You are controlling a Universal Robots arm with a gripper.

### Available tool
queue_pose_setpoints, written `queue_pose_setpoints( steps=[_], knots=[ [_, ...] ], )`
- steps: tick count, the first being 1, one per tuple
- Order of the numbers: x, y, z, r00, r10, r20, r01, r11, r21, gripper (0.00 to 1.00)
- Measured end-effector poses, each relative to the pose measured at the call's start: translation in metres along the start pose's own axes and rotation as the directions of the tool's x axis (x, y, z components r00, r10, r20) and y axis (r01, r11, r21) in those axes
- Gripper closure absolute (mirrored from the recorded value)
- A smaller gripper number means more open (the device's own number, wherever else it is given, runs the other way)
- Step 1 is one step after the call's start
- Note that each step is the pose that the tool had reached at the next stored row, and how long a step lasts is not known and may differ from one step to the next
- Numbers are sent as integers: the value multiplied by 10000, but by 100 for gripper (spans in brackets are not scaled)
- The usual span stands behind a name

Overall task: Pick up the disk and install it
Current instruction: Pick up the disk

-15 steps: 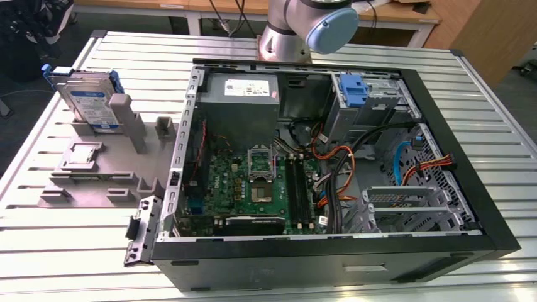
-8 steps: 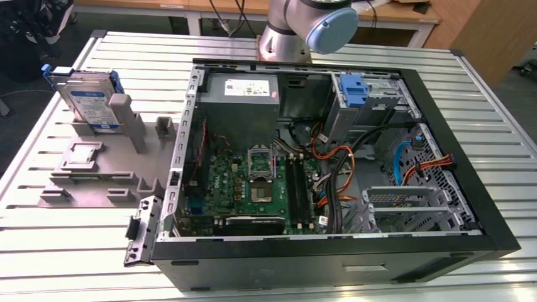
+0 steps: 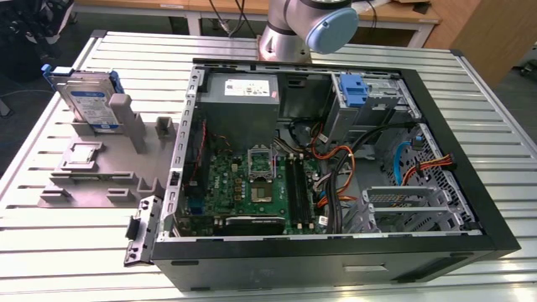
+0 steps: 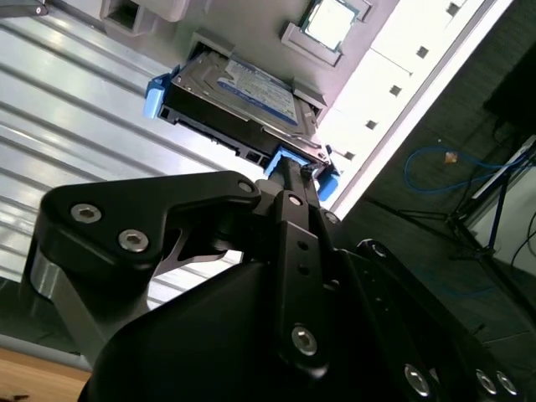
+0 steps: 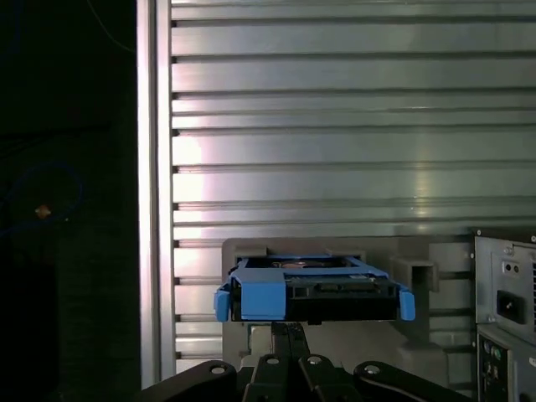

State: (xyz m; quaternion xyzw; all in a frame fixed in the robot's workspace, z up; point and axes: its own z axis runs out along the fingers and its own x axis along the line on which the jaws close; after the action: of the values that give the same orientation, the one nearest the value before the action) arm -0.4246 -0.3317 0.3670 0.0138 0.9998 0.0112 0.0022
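Ribbed table [image 3: 478, 100]: silver disk [image 3: 88, 100], blue-bracketed, upright in stand [image 3: 92, 173]; pincer [image 5: 289, 331] pressed together.

The arm [image 3: 329, 28] holds its hand [image 5: 289, 332] closed.

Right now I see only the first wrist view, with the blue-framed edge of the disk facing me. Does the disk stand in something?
Observer: In the exterior view the disk stands on edge in a grey holder, on the exterior view's left, outside the computer case.
Operator: Where is its label?
Observer: The second wrist view shows the white-and-blue label on one broad face, uncovered.
Operator: Is the case open?
Observer: Yes, in the exterior view it lies open, with the motherboard showing.
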Motion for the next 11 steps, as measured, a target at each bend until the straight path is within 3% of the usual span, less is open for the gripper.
queue_pose_setpoints(
  steps=[5,8,11],
  knots=[
    [-1,0,1,9962,-875,-19,875,9962,-4,90],
    [-1,0,3,9901,-1406,-31,1406,9901,-8,90],
    [-1,0,4,9813,-1925,-42,1925,9813,-12,90]
  ],
)
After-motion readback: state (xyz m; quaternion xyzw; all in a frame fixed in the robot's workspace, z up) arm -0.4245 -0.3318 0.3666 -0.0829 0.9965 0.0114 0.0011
